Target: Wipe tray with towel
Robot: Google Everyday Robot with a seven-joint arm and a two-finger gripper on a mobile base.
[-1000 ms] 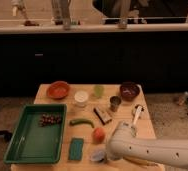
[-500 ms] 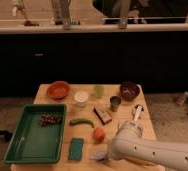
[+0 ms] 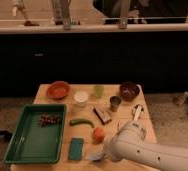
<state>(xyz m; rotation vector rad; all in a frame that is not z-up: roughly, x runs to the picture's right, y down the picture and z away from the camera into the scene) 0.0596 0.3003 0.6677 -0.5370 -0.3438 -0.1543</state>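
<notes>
Above the table (image 3: 139,100), your gripper (image 3: 103,154) was closed, seemingly on the towel (image 3: 93,156); you needed to lift it over the sponge (image 3: 76,148) to the tray (image 3: 29,142).

The tray (image 3: 33,144) is a large dark-green rectangle with a raised rim, lying flat on the left part of the tabletop (image 3: 148,114), its long sides running front to back. Its floor is bare but for a small dark cluster (image 3: 49,119) near the far right corner. The towel (image 3: 94,155), a small pale grey-blue cloth (crumpled, of no regular shape), lies off the tray to its right near the tabletop's front edge. The gripper (image 3: 106,152) is at the towel's right side with its fingers closed.
</notes>
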